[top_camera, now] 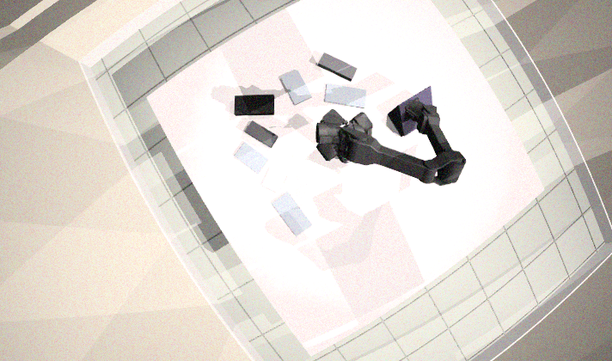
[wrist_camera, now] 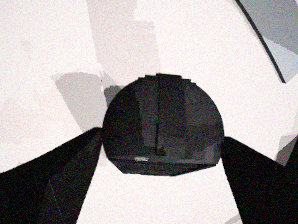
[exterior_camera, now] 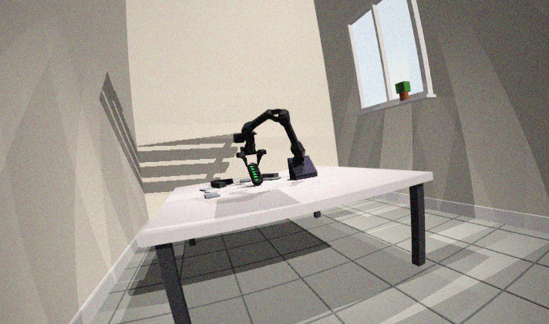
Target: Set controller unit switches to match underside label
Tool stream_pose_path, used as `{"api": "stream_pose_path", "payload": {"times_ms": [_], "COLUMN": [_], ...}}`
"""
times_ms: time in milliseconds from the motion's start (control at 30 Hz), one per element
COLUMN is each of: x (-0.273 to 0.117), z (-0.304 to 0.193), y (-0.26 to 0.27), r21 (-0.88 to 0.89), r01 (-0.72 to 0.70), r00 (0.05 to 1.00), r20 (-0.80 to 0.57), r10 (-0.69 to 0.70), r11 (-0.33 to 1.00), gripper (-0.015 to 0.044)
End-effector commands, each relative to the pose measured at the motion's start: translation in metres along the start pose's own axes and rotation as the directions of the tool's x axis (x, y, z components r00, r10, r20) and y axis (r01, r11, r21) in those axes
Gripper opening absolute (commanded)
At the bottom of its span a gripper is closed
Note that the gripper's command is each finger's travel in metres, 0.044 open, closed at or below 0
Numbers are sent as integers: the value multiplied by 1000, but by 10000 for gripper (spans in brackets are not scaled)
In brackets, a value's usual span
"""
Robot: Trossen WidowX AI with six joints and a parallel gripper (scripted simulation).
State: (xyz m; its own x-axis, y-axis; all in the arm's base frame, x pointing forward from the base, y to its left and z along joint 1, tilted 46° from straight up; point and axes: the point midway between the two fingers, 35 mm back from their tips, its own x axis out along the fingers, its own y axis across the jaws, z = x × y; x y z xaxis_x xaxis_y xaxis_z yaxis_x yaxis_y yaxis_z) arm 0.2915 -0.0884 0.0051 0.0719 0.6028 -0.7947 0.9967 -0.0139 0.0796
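The dark grey controller unit [exterior_camera: 254, 175] [wrist_camera: 172, 117] is held steeply tilted, almost on end, low over the bench. Its switch face with a row of green patches faces the exterior view; single switch positions are too small to read. The wrist view shows its rounded dark end, with its sides against both fingers. My gripper [exterior_camera: 253, 162] [wrist_camera: 163, 139] is shut on the unit, fingers wide apart around its upper part. Whether the lower end touches the bench cannot be told. The unit is hidden under the arm in the top view. The underside label is not readable in any view.
A black box [top_camera: 254, 106], a small dark module [top_camera: 260, 134] and a grey module [top_camera: 336, 66] lie around the gripper. Pale flat plates [top_camera: 295, 86] [top_camera: 345, 95] [top_camera: 251, 157] [top_camera: 291, 213] lie among them. A dark purple block [top_camera: 422, 99] [exterior_camera: 304, 169] stands at the arm's base.
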Motion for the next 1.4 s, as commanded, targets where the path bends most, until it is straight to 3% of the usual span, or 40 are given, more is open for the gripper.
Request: {"api": "stream_pose_path", "payload": {"times_ms": [0,1367], "x": [-1,-16], "z": [-8,-36], "y": [1,0], "r21": [1,2], "r01": [-6,-5], "r00": [1000,997], "r20": [-2,76], "r10": [6,5], "r11": [1000,1000], "gripper": [337,338]}}
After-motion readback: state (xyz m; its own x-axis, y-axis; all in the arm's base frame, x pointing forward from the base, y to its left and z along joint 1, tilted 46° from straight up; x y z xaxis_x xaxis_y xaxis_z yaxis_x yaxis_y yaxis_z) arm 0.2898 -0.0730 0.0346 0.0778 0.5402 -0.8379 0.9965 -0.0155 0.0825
